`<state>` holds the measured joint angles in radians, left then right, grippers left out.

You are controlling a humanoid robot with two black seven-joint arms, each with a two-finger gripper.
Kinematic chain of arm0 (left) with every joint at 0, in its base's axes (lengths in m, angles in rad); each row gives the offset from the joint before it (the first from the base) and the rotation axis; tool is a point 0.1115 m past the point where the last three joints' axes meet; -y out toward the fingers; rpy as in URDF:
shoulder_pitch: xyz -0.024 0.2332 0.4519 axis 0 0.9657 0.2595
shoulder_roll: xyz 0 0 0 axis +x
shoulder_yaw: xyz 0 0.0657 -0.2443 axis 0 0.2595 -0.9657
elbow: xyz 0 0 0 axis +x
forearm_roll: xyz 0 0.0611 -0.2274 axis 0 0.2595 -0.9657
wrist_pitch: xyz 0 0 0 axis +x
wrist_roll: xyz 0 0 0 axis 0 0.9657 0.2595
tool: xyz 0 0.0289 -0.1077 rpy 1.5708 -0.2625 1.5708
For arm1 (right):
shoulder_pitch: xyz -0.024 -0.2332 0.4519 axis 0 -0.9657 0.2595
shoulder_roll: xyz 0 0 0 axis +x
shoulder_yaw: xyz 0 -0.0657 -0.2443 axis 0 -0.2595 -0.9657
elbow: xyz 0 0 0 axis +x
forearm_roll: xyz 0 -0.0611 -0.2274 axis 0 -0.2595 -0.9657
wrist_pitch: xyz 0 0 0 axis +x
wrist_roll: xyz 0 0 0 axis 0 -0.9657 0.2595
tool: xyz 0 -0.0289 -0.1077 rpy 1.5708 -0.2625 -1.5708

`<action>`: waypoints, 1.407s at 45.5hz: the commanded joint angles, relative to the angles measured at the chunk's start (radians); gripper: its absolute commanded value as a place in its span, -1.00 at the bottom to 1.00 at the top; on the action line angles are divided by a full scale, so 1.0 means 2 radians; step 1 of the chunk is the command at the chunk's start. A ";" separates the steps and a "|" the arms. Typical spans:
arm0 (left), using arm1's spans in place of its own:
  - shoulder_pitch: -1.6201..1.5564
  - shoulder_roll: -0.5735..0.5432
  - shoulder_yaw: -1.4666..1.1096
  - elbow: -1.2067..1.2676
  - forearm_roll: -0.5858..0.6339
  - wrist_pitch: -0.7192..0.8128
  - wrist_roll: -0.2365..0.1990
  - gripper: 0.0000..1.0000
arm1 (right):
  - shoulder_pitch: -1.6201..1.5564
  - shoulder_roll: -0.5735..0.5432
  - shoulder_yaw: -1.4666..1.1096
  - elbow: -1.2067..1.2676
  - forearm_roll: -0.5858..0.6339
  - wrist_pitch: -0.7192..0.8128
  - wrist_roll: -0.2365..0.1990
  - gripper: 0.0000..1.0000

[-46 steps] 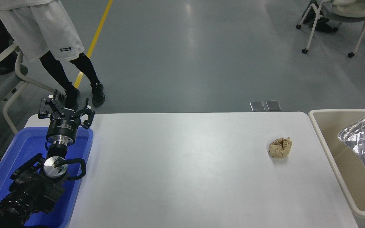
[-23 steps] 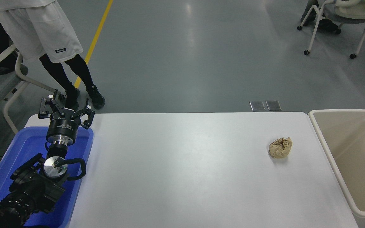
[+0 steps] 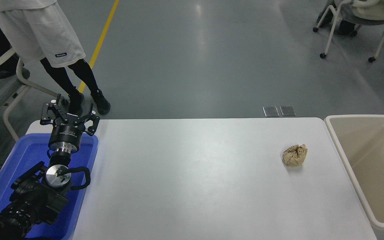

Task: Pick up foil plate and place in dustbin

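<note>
Grey shop floor with a yellow line (image 3: 102,33) behind a white counter (image 3: 195,186). Left arm parked at the near left over a blue tub (image 3: 18,163); left claw (image 3: 68,116) has its fingers spread open and holds nothing, hanging over the tub's far rim. Right arm is out of frame, apart from a small dark sliver at the right edge that I can't identify. Dustbin (image 3: 345,156) sits off the counter's right end, beige, thick rim, its visible interior showing only bare walls. Foil plate doesn't show anywhere on the counter or in the visible part of the bin; can't tell where it lies. Crumpled brown paper ball (image 3: 295,155) rests on the counter toward the right, near the bin but apart from it. Person's legs (image 3: 75,80) at the far left, beside a chair (image 3: 12,86); another wheeled chair (image 3: 355,23) at the far right.
</note>
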<state>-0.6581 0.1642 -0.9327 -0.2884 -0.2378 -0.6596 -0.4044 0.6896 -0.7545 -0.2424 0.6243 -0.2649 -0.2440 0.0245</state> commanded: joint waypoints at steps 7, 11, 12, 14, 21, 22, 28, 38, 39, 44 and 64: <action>0.000 0.000 0.000 0.000 0.000 0.000 0.000 0.98 | 0.119 -0.078 -0.136 0.205 -0.012 0.021 0.000 0.99; 0.000 0.000 0.000 0.000 0.000 0.000 0.000 0.98 | 0.164 -0.084 -0.183 0.240 -0.013 0.051 0.000 1.00; 0.000 0.000 0.000 0.000 0.000 0.000 0.000 0.98 | 0.178 -0.084 -0.198 0.247 -0.014 0.064 0.000 1.00; 0.000 0.000 0.000 0.000 0.000 0.000 0.000 0.98 | 0.205 -0.084 -0.225 0.253 -0.018 0.095 0.000 1.00; 0.000 0.000 0.000 0.000 0.000 0.000 0.000 0.98 | 0.261 -0.081 -0.269 0.254 -0.019 0.226 0.000 1.00; 0.000 0.000 0.000 0.000 0.000 0.000 0.000 0.98 | 0.267 -0.081 -0.271 0.254 -0.019 0.243 -0.001 1.00; 0.000 0.000 0.000 0.000 0.000 0.000 0.000 0.98 | 0.303 -0.074 -0.285 0.253 -0.020 0.328 -0.001 1.00; 0.000 0.000 0.000 0.000 0.000 0.000 0.000 0.98 | 0.366 -0.031 -0.342 0.252 -0.027 0.446 -0.001 1.00; 0.000 0.000 0.000 0.000 0.000 0.000 0.000 0.98 | 0.375 -0.024 -0.350 0.252 -0.027 0.456 -0.001 1.00; 0.000 0.000 0.000 0.000 0.000 0.000 0.000 0.98 | 0.414 -0.001 -0.383 0.253 -0.028 0.515 -0.001 1.00; 0.000 0.000 0.000 0.000 0.000 0.000 0.000 0.98 | 0.539 0.061 -0.384 0.255 -0.056 0.515 -0.001 1.00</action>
<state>-0.6581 0.1642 -0.9327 -0.2883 -0.2377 -0.6596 -0.4038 1.6281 -0.7101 -1.0017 1.1317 -0.3623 0.7535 0.0229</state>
